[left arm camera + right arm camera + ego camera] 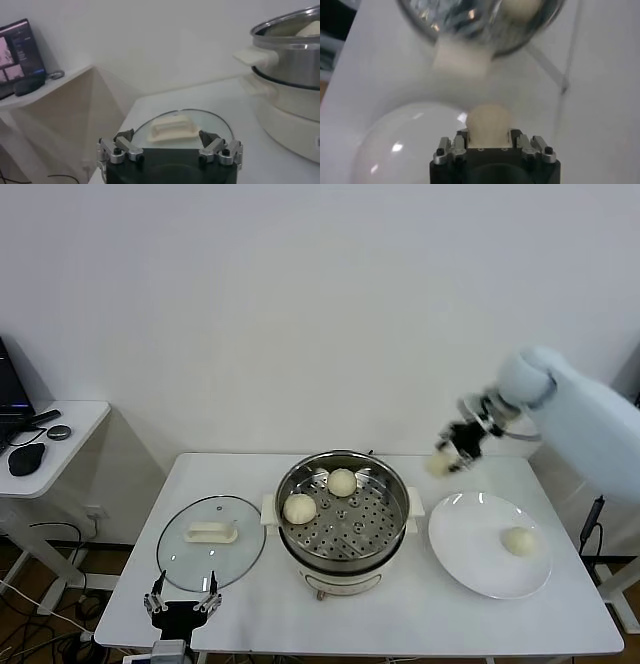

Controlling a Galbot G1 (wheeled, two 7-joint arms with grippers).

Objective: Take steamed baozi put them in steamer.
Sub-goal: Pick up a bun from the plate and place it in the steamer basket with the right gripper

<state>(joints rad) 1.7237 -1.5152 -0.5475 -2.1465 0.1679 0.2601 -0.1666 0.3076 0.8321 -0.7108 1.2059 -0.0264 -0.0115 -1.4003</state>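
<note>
White wall backs a white desk [400,614] that carries the steamer, plate and lid.

Raised above the desk's far right part, the right gripper [446,456] has its jaws clamped on one bun [438,463], which fills the gap between them in the right wrist view [489,125]. Below it lie the white plate [470,534] and the right handle [459,60] of the steamer [343,519]; nothing stands between the held bun and the pot's open top.

One more bun [518,541] rests on the right part of the plate. Two buns sit on the perforated tray inside the steamer, one at the left [300,508] and one toward the back [342,481], near each other but apart. The steamer stands at the desk's middle, just left of the plate.

At the desk's near left edge, the left gripper [183,601] hovers with its jaws apart and holding nothing, just in front of the glass lid [210,542], which lies flat to the left of the steamer with its white handle [172,127] upward.

Further left, a smaller side table [55,449] holds a mouse [26,458] and a laptop [20,52].
</note>
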